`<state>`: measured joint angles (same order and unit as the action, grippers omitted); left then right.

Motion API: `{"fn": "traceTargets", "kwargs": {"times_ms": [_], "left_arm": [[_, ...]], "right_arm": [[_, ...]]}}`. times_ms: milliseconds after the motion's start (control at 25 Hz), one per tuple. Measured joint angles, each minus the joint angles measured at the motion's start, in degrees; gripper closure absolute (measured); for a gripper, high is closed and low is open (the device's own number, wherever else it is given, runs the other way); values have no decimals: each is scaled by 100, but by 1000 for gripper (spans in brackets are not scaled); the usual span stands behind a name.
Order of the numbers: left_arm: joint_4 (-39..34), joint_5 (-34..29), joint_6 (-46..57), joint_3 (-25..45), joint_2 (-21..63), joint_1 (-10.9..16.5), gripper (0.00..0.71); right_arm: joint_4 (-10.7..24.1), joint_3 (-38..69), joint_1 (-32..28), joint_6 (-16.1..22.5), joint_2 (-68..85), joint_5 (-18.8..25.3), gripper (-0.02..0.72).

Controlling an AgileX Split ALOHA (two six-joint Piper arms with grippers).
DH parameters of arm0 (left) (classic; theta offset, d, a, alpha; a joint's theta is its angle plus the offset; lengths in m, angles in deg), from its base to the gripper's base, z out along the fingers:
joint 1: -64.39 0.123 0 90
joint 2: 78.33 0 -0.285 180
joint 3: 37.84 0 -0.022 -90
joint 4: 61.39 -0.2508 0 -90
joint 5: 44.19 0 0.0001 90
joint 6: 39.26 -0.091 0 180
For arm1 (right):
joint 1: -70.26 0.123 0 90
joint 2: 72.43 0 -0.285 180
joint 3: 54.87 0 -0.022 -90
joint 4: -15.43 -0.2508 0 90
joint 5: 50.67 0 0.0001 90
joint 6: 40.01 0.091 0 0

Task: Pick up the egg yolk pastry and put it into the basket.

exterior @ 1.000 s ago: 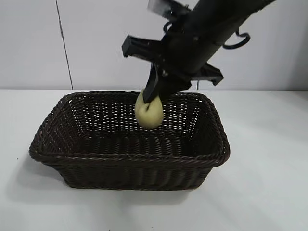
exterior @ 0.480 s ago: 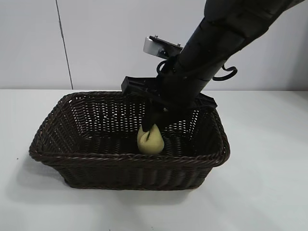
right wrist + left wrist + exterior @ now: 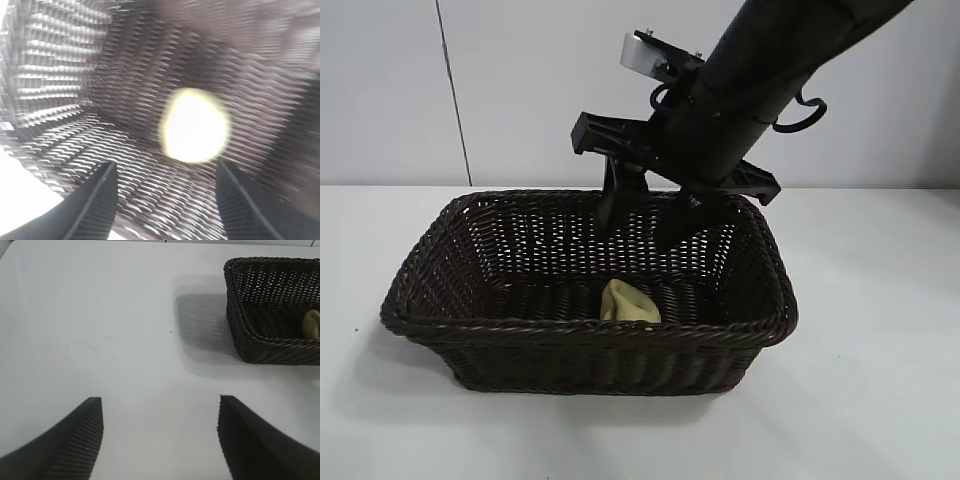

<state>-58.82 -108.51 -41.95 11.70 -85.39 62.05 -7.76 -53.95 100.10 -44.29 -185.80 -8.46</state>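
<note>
White table [image 3: 880, 400] | egg yolk pastry [image 3: 629, 302] inside basket [image 3: 590, 335] | right gripper [image 3: 645, 212] above

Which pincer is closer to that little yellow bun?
The right pincer, open just above the egg yolk pastry in the basket. The left pincer is off over bare table.

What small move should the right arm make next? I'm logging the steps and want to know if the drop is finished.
Probably lift the right pincer straight up and away. Its fingers are open and empty above the large dark brown woven wicker basket, and the small pale yellow round pastry lies on the basket floor. The left pincer sits open over bare table.
</note>
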Motion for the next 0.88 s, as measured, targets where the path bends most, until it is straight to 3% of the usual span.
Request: {"fn": "traceTargets", "kwargs": {"times_ms": [120, 200, 360, 440, 720, 880], "left_arm": [[0, 0, 0, 0, 0, 0, 232], [0, 0, 0, 0, 0, 0, 232], [0, 0, 0, 0, 0, 0, 232], [0, 0, 0, 0, 0, 0, 232], [0, 0, 0, 0, 0, 0, 232], [0, 0, 0, 0, 0, 0, 232]], "right_arm": [[376, -421, 0, 212, 0, 650, 279], [810, -720, 0, 576, 0, 993, 279], [2092, -1028, 0, 1553, 0, 1754, 275], [2564, -1053, -30, 1788, 0, 2079, 274], [2742, -1059, -675, 1922, 0, 2334, 273], [2753, -1059, -1375, 1720, 0, 2435, 273]]}}
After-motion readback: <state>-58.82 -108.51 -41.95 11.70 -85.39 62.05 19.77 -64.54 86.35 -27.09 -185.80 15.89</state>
